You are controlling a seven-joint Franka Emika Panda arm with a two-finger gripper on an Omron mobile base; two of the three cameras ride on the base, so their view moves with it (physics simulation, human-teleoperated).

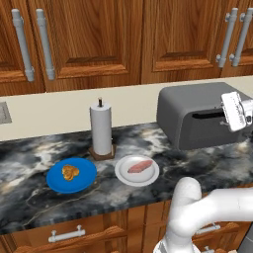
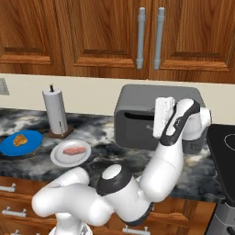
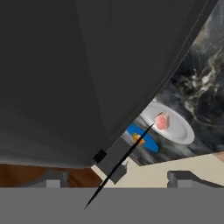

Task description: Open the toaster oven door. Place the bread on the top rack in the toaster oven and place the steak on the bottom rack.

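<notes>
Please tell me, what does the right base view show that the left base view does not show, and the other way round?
The right base view alone shows the dark cooktop to the right of the toaster oven. The left base view alone shows the pair of upper cabinet handles at its far left. Both show the toaster oven with its door closed, the hand at that door, the paper-towel roll, the bread on the blue plate and the steak on the white plate.
</notes>
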